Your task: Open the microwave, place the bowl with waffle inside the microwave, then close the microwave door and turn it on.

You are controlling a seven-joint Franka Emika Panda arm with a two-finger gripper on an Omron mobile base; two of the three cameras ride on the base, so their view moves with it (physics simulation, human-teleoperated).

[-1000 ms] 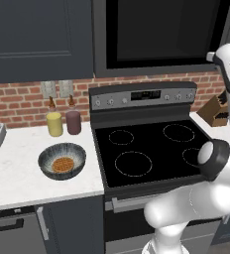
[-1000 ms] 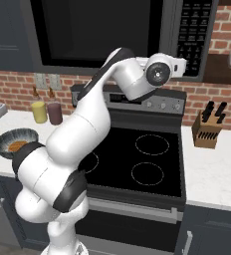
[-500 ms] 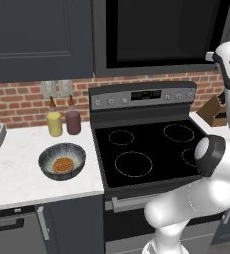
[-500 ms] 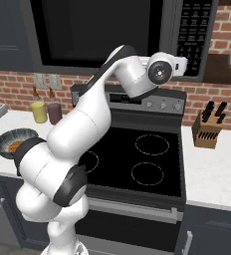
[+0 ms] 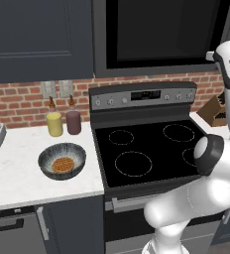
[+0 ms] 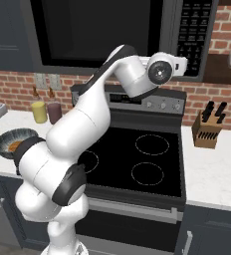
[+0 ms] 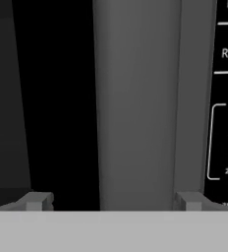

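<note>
Between spread pincer (image 7: 113, 202) fingertips: one grey vertical microwave door handle (image 7: 135, 103), ungrasped; keypad to its right. Far below-left on counter: one bowl (image 5: 62, 160), one waffle (image 5: 63, 164), two jars (image 5: 54, 123).

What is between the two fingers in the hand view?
The microwave door's vertical grey handle bar stands between the open fingers, with dark glass left and keypad right.

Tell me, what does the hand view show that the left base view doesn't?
Hand view: a close look at the grey handle standing between the tips of the open gripper, plus keypad lettering. Left base view: the bowl with the waffle on the counter, two jars and the stove. Both: the microwave door and its black glass.
</note>
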